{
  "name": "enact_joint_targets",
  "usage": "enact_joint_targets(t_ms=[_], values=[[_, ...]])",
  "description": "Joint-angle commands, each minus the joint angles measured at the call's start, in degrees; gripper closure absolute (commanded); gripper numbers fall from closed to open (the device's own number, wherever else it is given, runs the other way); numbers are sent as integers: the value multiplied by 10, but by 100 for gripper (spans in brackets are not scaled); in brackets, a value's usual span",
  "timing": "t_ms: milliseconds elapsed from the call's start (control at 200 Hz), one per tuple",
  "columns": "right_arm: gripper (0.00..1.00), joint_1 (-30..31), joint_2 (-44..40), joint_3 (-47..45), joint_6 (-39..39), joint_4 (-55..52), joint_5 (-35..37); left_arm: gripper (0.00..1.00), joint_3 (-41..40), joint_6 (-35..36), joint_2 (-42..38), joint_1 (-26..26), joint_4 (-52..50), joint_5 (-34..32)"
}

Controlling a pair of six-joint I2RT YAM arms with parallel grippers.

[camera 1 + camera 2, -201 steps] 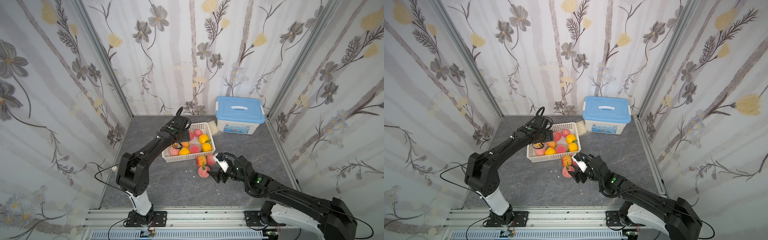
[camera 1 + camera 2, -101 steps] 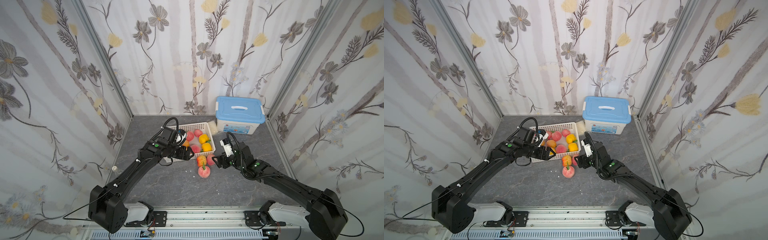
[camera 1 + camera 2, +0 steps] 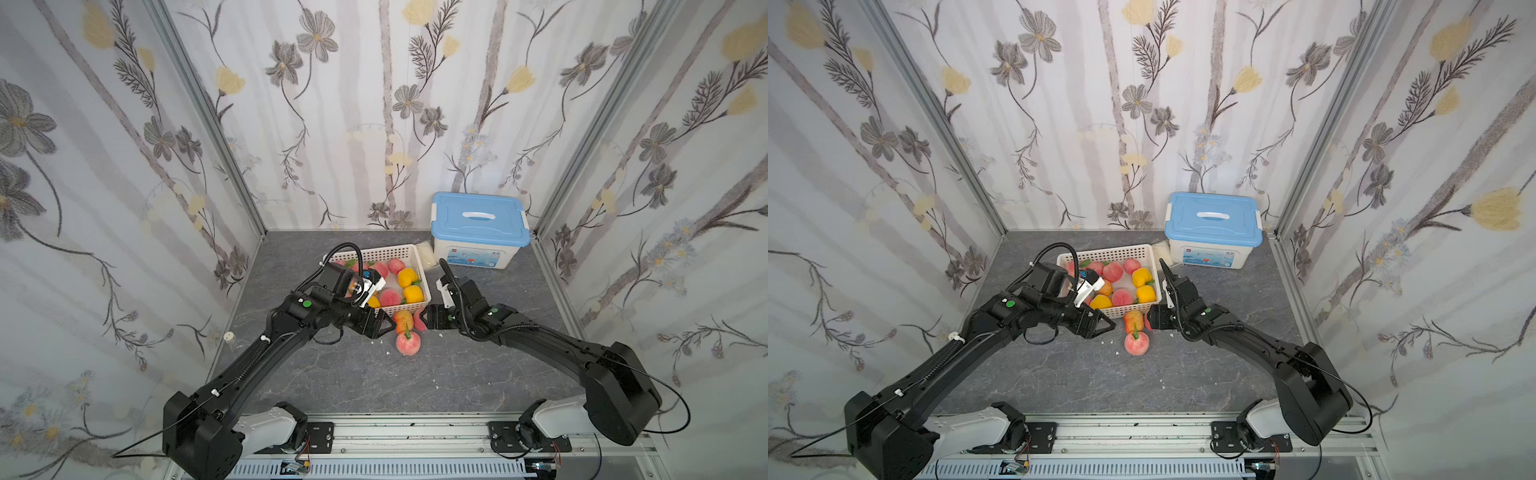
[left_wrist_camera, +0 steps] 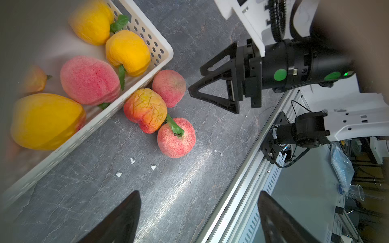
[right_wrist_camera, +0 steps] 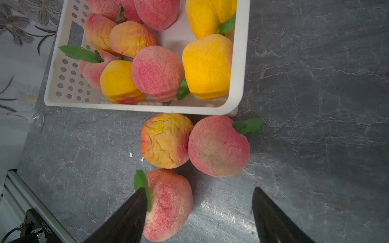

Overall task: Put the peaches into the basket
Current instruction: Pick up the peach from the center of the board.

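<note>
You have 3 peaches [image 3: 408, 343] lying on the grey table [image 3: 332, 374], bunched just outside the near-right corner of the white basket [image 3: 374, 251]. 2 are right at its near wall and 1 pink one lies nearer. The rest, pink and yellow, are in the basket. Your left gripper [image 4: 199, 194] is on their left, jaws wide apart, empty. Your right gripper [image 5: 200, 190] is on their right, jaws apart, gripping nothing. The blue-lidded box [image 3: 480, 220] sits far right.

My basket [image 5: 136, 108] is smooth white perforated plastic. The peaches [image 5: 157, 73] look rough and matt, the wrinkled peach [image 5: 166, 141] at its five o'clock creased. The table [image 4: 84, 189] is faintly glossy and stone-look.
</note>
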Motion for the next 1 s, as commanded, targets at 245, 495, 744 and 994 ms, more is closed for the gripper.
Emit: enact_joint_targets(t_ms=[245, 495, 744, 994], values=[[24, -5, 78, 26, 48, 36, 26, 11, 2, 17, -2, -2, -5, 3], [25, -11, 115, 30, 59, 50, 20, 12, 2, 17, 2, -2, -5, 0], [25, -11, 139, 57, 67, 49, 12, 11, 3, 17, 6, -2, -7, -3], [26, -11, 143, 60, 75, 35, 16, 11, 5, 17, 10, -2, -8, -3]])
